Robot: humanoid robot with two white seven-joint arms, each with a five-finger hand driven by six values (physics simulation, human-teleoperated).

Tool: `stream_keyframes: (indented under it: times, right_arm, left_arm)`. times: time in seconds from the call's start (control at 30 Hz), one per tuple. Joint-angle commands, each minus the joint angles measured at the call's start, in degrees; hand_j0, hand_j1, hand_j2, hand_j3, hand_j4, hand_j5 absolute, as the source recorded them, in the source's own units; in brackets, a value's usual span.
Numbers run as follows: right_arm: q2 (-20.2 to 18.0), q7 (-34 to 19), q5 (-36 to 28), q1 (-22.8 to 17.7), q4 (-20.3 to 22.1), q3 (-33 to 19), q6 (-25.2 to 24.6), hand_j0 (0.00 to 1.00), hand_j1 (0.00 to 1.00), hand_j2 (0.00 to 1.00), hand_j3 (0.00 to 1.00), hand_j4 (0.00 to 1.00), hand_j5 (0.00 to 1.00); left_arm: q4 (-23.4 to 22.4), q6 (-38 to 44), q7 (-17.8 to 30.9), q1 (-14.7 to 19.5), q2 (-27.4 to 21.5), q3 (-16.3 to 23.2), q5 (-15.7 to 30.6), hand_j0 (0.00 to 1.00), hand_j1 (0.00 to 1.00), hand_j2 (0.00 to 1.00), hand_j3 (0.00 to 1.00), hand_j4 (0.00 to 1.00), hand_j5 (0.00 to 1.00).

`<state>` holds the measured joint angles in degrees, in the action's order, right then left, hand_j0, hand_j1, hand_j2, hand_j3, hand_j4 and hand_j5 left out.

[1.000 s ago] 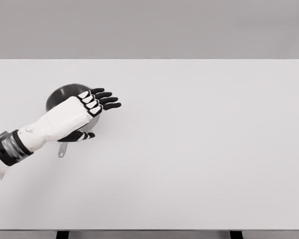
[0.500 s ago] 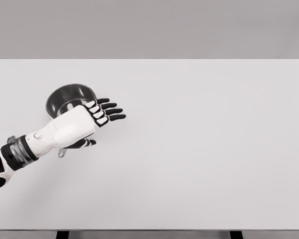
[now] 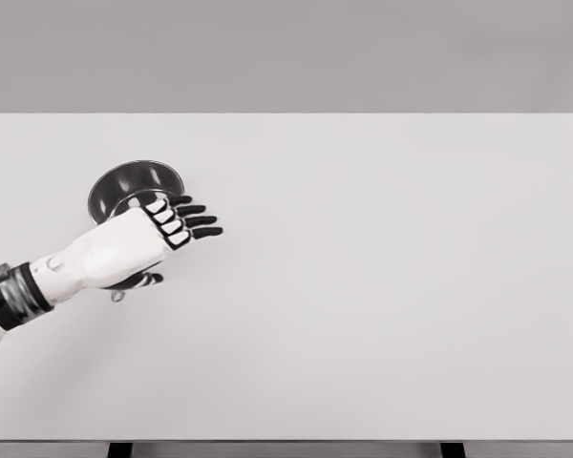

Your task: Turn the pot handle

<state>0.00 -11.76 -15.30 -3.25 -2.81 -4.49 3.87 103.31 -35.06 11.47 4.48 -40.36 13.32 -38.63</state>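
Observation:
A small steel pot sits on the left part of the white table. Its handle points toward me; only the tip of the handle shows below my palm. My left hand hovers over the pot's near rim and the handle, fingers stretched out to the right and holding nothing, thumb tucked beneath the palm. Whether the palm touches the handle is hidden. The right arm does not show.
The table's front edge runs along the bottom of the picture, with two dark legs below it. A plain grey wall stands behind the table.
My left hand has slid down and back toward the left, uncovering more of the pot's bowl. The pot itself has stayed in place.

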Motion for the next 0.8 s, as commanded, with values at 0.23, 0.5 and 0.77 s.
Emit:
stream_keyframes:
  times: [0.23,0.5,0.77]
  right_arm:
    - [0.0,-0.01,0.01,0.0,0.0,0.0,0.0,1.0,1.0,1.0,1.0,1.0,1.0]
    - [0.0,-0.01,0.01,0.0,0.0,0.0,0.08,1.0,1.0,1.0,1.0,1.0,1.0]
    - [0.0,-0.01,0.01,0.0,0.0,0.0,0.0,1.0,1.0,1.0,1.0,1.0,1.0]
  left_arm:
    - [-0.04,0.06,-0.04,-1.49,-2.01,-2.68,0.4,1.0,1.0,1.0,1.0,1.0,1.0]
    - [-0.04,0.06,-0.04,-3.6,-2.89,-5.41,0.49,1.0,1.0,1.0,1.0,1.0,1.0]
    - [-0.04,0.06,-0.04,-3.69,-3.32,-6.64,0.49,1.0,1.0,1.0,1.0,1.0,1.0]
